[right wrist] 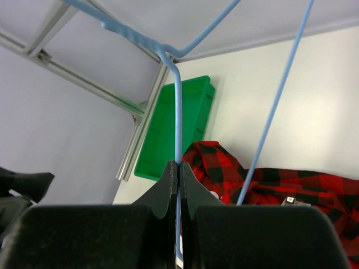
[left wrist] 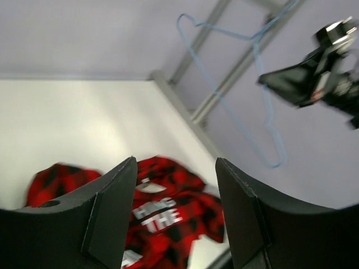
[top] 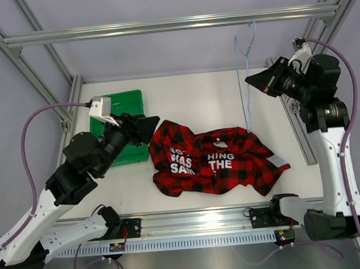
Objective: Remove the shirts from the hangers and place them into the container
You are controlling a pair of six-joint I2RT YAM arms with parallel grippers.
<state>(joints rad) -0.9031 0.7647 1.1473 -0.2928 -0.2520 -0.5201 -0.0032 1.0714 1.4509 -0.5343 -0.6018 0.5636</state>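
1. Red-and-black plaid flannel shirt with white block lettering [top: 216,163]: it lies crumpled on the table, centre to right, its left end just beside the tray. It looks free of the hanger. From above I cannot tell whether the wire's lowest corner touches the cloth.
2. Handling, as I judge it: soft, floppy and light, not fragile. It will drape and trail when lifted, and it is wider than the tray, so it needs bunching. The raised hump at its left end, nearest the tray, looks the best place to pinch.
3. Shallow bright green plastic tray [top: 127,101]: it sits at the table's far left.
4. Left gripper [top: 151,125]: jaws apart with nothing between them, hovering between the tray's right wall and the shirt's left end.
5. Thin light-blue wire hanger [top: 246,85]: raised in the air at far right.
6. Right gripper [right wrist: 178,166]: clenched on the hanger's wire.
7. White tabletop [top: 190,99]: smooth and flat, so cloth should slide easily. An aluminium frame [top: 165,25] and pale walls enclose it.
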